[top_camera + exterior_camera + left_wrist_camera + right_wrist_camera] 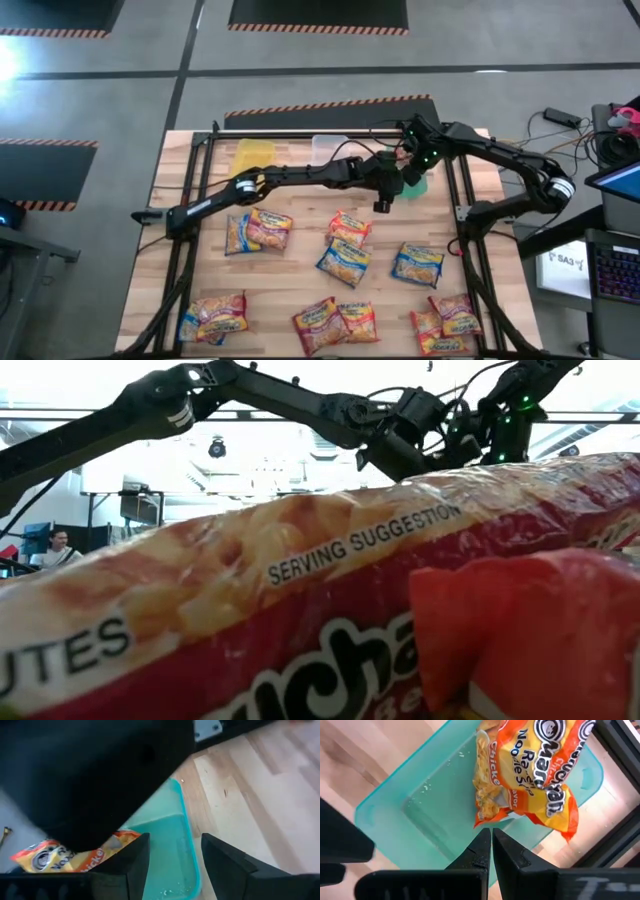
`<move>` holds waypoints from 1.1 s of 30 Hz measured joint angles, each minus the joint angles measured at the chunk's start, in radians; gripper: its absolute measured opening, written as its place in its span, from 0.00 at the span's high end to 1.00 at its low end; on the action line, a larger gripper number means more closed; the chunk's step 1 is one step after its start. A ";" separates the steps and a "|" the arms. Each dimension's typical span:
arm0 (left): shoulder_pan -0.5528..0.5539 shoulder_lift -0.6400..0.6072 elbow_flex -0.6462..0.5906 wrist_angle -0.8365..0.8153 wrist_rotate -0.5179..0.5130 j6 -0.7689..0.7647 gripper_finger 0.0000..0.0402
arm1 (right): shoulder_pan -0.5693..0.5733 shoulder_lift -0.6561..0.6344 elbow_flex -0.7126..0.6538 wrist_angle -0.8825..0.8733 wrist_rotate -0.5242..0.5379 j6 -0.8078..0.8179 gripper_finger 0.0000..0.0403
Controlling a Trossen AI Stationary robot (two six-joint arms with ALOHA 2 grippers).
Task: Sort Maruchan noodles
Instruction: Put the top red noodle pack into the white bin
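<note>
My right gripper (491, 842) hangs directly above the green bin (420, 805), fingers pressed together with nothing between them. Their tips sit just short of an orange noodle packet (535, 775) that lies tilted inside the bin, leaning on its far wall.

My left gripper (172, 852) is at the same bin (170, 855), fingers parted with a clear gap and holding nothing. Past them I see the bin's teal floor and rim, and the orange packet (75, 857) partly covered by a dark arm section.

From above, both grippers meet at the back right of the table (300, 285), over the green bin (420, 185). A yellow bin (252, 155) and a clear bin (328, 148) stand to its left along the back edge (their contents cannot be made out).

The remaining noodle packets (345, 262) lie loose across the table's front half, singly and in small overlapping groups. A red packet (300, 630) fills most of the low view.
</note>
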 joint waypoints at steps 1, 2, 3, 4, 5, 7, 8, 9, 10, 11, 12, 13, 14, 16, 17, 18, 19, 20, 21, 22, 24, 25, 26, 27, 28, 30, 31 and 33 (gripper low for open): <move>-0.001 -0.006 0.001 -0.003 0.000 -0.019 0.60 | 0.000 -0.008 0.000 -0.004 0.000 0.006 0.98; -0.001 -0.015 0.001 -0.026 0.001 -0.047 0.60 | 0.000 -0.018 0.000 -0.012 -0.004 0.009 0.98; -0.001 -0.021 0.001 -0.057 0.006 -0.074 0.60 | 0.000 -0.026 0.000 -0.021 -0.021 0.013 0.98; -0.001 -0.027 0.001 -0.083 0.023 -0.097 0.60 | 0.000 -0.035 -0.003 -0.022 -0.041 0.020 0.98; -0.001 -0.033 0.001 -0.121 0.052 -0.118 0.60 | 0.000 -0.044 -0.009 -0.021 -0.072 0.029 0.98; -0.006 -0.039 0.001 -0.172 0.120 -0.163 0.60 | 0.003 -0.065 -0.022 -0.026 -0.143 0.033 0.98; -0.011 -0.042 0.001 -0.187 0.145 -0.189 0.60 | 0.004 -0.076 -0.027 -0.024 -0.178 0.034 0.98; -0.020 -0.045 0.001 -0.196 0.162 -0.205 0.60 | 0.006 -0.087 -0.031 -0.021 -0.204 0.034 0.98; -0.031 -0.048 0.001 -0.200 0.170 -0.212 0.60 | 0.010 -0.097 -0.035 -0.018 -0.220 0.035 0.98; -0.045 -0.051 0.001 -0.200 0.171 -0.215 0.60 | 0.014 -0.108 -0.040 -0.014 -0.227 0.038 0.98; -0.060 -0.056 0.001 -0.200 0.169 -0.214 0.60 | 0.019 -0.120 -0.046 -0.011 -0.229 0.041 0.98; -0.075 -0.061 0.001 -0.205 0.161 -0.209 0.60 | 0.024 -0.132 -0.052 -0.008 -0.229 0.046 0.98; -0.089 -0.065 0.001 -0.212 0.145 -0.203 0.60 | 0.032 -0.145 -0.058 -0.004 -0.228 0.050 0.98; -0.114 -0.080 0.001 -0.250 0.101 -0.193 0.60 | 0.049 -0.174 -0.075 0.003 -0.230 0.063 0.98; -0.124 -0.085 0.001 -0.277 0.083 -0.190 0.60 | 0.059 -0.188 -0.086 0.006 -0.230 0.069 0.98; -0.131 -0.089 0.001 -0.305 0.072 -0.190 0.60 | 0.069 -0.202 -0.099 0.016 -0.230 0.078 0.98; -0.136 -0.093 0.001 -0.345 0.063 -0.193 0.60 | 0.078 -0.216 -0.111 0.026 -0.230 0.086 0.98; -0.139 -0.095 0.001 -0.385 0.059 -0.201 0.60 | 0.089 -0.229 -0.124 0.034 -0.230 0.090 0.98; -0.139 -0.095 0.001 -0.422 0.057 -0.214 0.60 | 0.098 -0.241 -0.137 0.040 -0.230 0.094 0.98; -0.139 -0.095 0.000 -0.457 0.054 -0.231 0.60 | 0.107 -0.252 -0.151 0.047 -0.231 0.102 0.98; -0.139 -0.095 -0.001 -0.530 0.049 -0.270 0.60 | 0.123 -0.270 -0.173 0.056 -0.231 0.115 0.98; -0.139 -0.095 -0.001 -0.558 0.037 -0.286 0.60 | 0.131 -0.277 -0.183 0.058 -0.231 0.120 0.98; -0.140 -0.096 -0.001 -0.583 0.021 -0.298 0.60 | 0.139 -0.283 -0.192 0.065 -0.230 0.131 0.98; -0.141 -0.098 -0.001 -0.613 0.001 -0.310 0.60 | 0.148 -0.287 -0.197 0.077 -0.229 0.144 0.98; -0.144 -0.100 -0.001 -0.641 -0.012 -0.316 0.60 | 0.156 -0.290 -0.199 0.090 -0.229 0.151 0.98; -0.148 -0.111 -0.001 -0.696 -0.030 -0.328 0.60 | 0.168 -0.297 -0.206 0.108 -0.228 0.154 0.98; -0.150 -0.117 -0.001 -0.724 -0.042 -0.336 0.60 | 0.172 -0.298 -0.210 0.116 -0.228 0.160 0.98; -0.153 -0.136 -0.001 -0.786 -0.075 -0.357 0.60 | 0.171 -0.299 -0.215 0.132 -0.227 0.182 0.98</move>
